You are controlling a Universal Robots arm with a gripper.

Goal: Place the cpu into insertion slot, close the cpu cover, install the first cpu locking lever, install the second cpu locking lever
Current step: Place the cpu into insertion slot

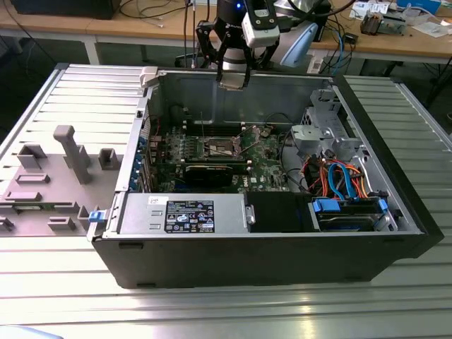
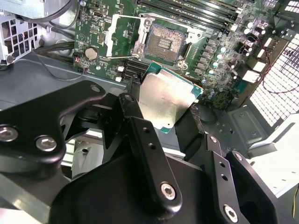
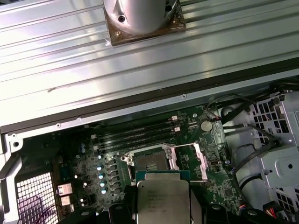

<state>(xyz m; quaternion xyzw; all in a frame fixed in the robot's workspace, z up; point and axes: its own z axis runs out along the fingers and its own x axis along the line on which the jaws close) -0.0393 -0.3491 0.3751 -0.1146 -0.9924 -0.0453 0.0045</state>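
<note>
Gripper (image 2: 164, 101) is closed on the cpu (image 2: 170, 91). The chip is clamped by opposite edges between the black fingers (image 2: 132, 105), with its metal top showing in both wrist views. Beyond the gripper lies the insertion slot (image 2: 163, 43) on the green circuit board (image 2: 91, 28), uncovered, with its dark centre exposed. The cpu cover (image 2: 110, 37) stands swung open just beside the slot. The chip hangs apart from both, high within the computer case (image 1: 247, 261).

The hand (image 2: 163, 99) is matt black: flat linked bars with rounded ends, pinned by silver screws (image 2: 168, 190) and dotted with small holes. In the exterior view a white box (image 1: 260, 20) sits at the wrist beside a pale blue joint cap (image 1: 296, 44), under a small blue light (image 1: 240, 6).
</note>
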